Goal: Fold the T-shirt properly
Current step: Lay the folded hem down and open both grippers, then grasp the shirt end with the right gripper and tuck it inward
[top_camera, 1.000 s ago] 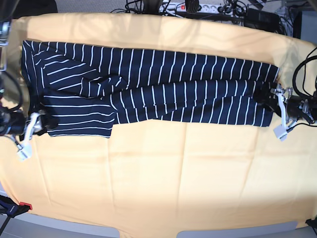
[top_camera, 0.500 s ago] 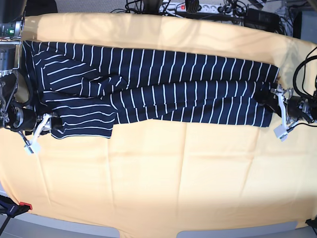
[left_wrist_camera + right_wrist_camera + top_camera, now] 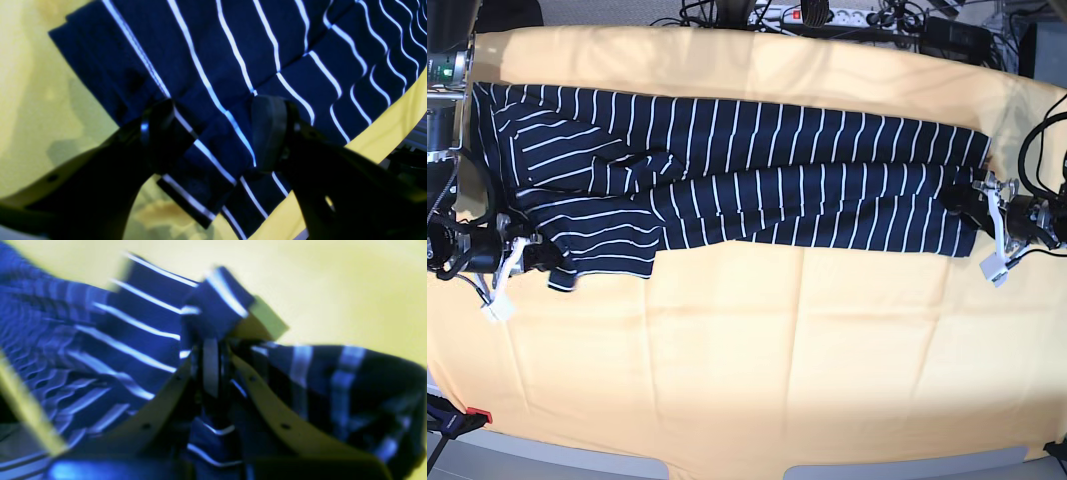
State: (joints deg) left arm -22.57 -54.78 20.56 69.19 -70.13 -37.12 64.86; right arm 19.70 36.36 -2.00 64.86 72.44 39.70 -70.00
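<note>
The T-shirt [image 3: 757, 170], dark navy with thin white stripes, lies folded lengthwise in a long band across the far half of the table. My right gripper [image 3: 530, 255], on the base view's left, is shut on the shirt's near-left corner. In the right wrist view [image 3: 210, 363] its jaws meet with striped fabric [image 3: 133, 326] bunched around them. My left gripper [image 3: 964, 200] sits at the shirt's right end. In the left wrist view [image 3: 213, 110] its fingers [image 3: 268, 133] stand apart, with the hem of the shirt [image 3: 233, 50] lying flat between them.
A plain yellow-orange cloth [image 3: 777, 350] covers the table, and its near half is bare. Cables and a power strip [image 3: 827, 15] lie beyond the far edge. A small red marker [image 3: 479, 415] sits at the near-left corner.
My right gripper came in from the left edge and took the shirt's near-left corner, which now sits drawn a little toward the table's front. The left gripper has not moved.
</note>
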